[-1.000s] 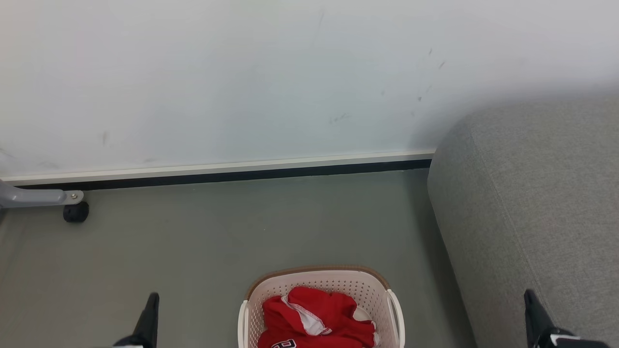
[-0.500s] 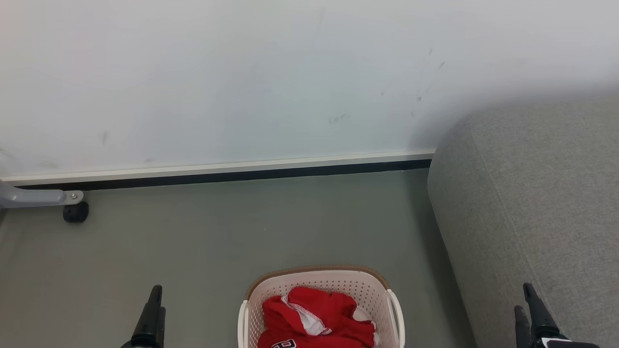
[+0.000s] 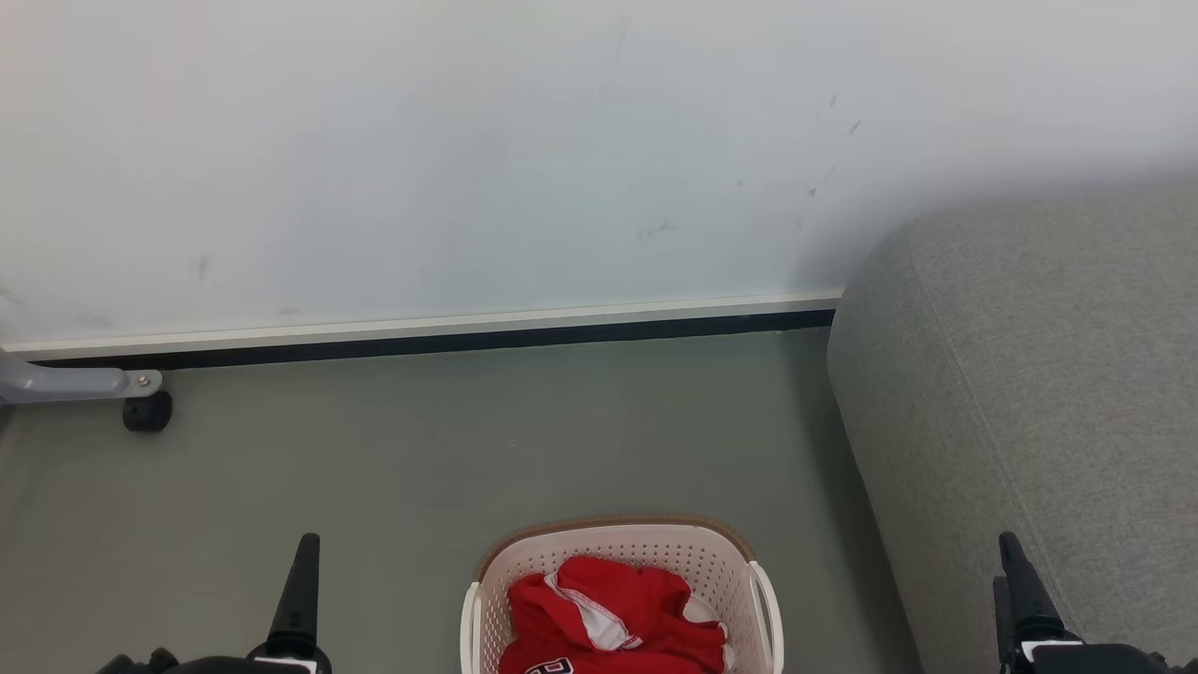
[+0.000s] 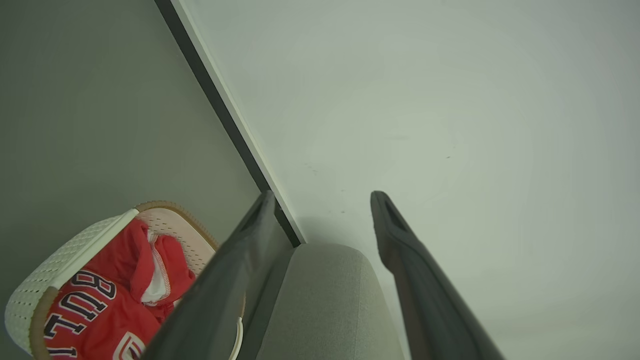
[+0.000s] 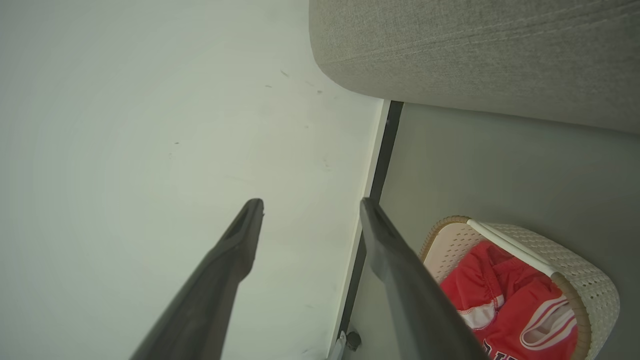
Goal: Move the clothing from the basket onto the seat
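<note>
Large grey woven-fabric sofa seat (image 3: 1029, 393): just right of my right claw (image 5: 310, 202). Oval cream perforated plastic basket (image 3: 613, 543), brown rim: on floor between my claws. Red white-trimmed sports clothing (image 3: 599, 608) heaped inside. Judge it light, limp, will drape; pinch raised top fold. Left claw (image 4: 322, 197) and right: spread wide, empty. Second ago both clenched; now opened.
</note>
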Controlling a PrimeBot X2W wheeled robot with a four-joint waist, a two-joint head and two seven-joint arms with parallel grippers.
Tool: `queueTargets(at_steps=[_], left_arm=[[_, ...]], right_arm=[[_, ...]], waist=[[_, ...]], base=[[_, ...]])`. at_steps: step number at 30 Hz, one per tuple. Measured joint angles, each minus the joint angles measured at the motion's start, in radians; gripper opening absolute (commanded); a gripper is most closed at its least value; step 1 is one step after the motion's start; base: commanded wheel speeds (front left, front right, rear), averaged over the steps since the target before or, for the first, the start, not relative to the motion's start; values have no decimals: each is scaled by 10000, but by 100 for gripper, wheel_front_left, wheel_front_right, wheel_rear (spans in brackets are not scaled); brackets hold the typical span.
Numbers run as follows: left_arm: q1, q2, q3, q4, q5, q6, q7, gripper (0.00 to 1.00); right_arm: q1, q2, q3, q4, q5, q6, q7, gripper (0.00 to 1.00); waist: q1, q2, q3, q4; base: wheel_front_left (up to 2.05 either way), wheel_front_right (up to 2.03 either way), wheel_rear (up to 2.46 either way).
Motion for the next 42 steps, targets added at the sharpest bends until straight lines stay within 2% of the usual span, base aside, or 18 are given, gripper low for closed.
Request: queueTargets(at_steps=[5, 14, 27, 42], left_arm=[[-25, 153, -255, -125, 953, 176, -169, 100], [-35, 376, -665, -408, 2579, 443, -518, 100], [12, 769, -1285, -696, 5143, 836, -972, 100], [456, 1168, -1457, -932, 7705, 1227, -1498, 100]], right_arm=[[0, -6, 211, -203, -805, -222, -182, 100], [-1, -79, 621, -564, -2475, -416, -529, 100], [-6, -621, 1638, -817, -5145, -761, -984, 100], [-12, -830, 2518, -978, -7436, -1124, -1546, 100]], waist=[[0, 0, -3, -2], [0, 0, -29, 3], [0, 0, -129, -6], [0, 0, -293, -64]], base=[[0, 0, 0], [0, 0, 0], [0, 0, 0], [0, 0, 0]])
